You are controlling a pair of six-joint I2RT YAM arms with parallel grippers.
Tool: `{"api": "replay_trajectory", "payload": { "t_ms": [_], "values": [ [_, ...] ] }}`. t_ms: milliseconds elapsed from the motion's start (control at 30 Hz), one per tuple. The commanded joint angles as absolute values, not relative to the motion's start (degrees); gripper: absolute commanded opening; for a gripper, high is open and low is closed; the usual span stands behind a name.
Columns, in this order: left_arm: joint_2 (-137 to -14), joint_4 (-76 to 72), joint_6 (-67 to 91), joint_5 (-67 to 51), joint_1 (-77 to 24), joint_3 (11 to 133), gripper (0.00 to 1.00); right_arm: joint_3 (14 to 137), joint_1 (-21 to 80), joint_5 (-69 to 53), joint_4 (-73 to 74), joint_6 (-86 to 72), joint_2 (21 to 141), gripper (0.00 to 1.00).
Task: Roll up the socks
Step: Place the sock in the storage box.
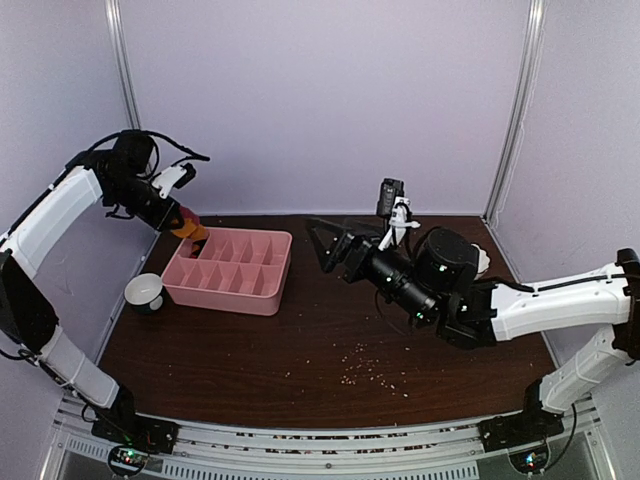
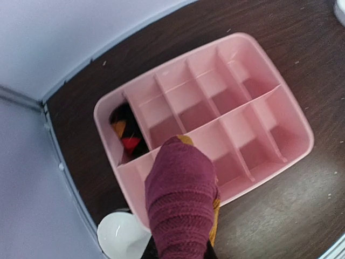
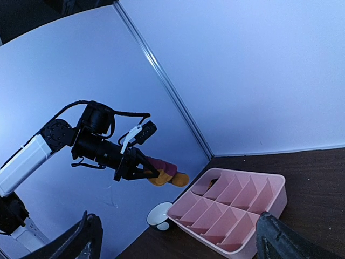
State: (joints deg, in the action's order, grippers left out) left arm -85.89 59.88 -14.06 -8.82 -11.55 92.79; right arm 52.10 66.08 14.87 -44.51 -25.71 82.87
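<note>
The rolled sock (image 2: 180, 199) is a plump, ribbed knit bundle, dark red with an orange edge. It is clamped at its near end in the left tool (image 1: 177, 220) and hangs in the air over the left end of the pink tray (image 2: 242, 40), not touching it. A second sock (image 2: 126, 135), dark fabric with orange and red patches, lies tucked in the tray's far-left corner compartment. The tray is smooth, glossy plastic, a rounded rectangle split by thin walls into two rows of compartments. The left arm reaches up and forward in a high arch, its wrist bent down and inward towards the tray. The right arm stretches high above the worktop (image 1: 330, 330) from the right side. Its right tool (image 1: 325, 245) is spread wide and holds nothing, well apart from the tray and pointing towards it. The worktop is dark brown with a wood grain. A white cup (image 1: 146, 292) with a smooth rounded bowl stands just beside the tray's near-left corner. Pale crumbs (image 1: 365, 365) lie scattered nearer the arm bases. Plain lilac walls close in the back and sides.
</note>
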Motion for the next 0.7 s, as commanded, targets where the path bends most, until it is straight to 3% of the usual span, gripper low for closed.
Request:
{"api": "replay_trajectory", "payload": {
  "t_ms": [0,100,267,667],
  "values": [
    [-88.40,58.08,-15.82,-0.73,-7.47,90.09,0.00,53.38,63.79,18.21,-22.64,-37.87,78.09,1.00],
    [-90.12,58.31,-16.02,-0.85,-6.81,87.95,0.00,51.38,63.24,12.76,-22.38,-34.61,76.07,1.00],
    [-93.05,56.65,-16.18,2.49,-6.83,85.90,0.00,51.70,63.48,14.09,-15.46,-33.93,75.39,1.00],
    [-100.57,53.78,-15.91,7.02,-6.86,85.44,0.00,48.17,63.58,13.06,-14.53,-36.08,71.34,0.99]
  ]
}}
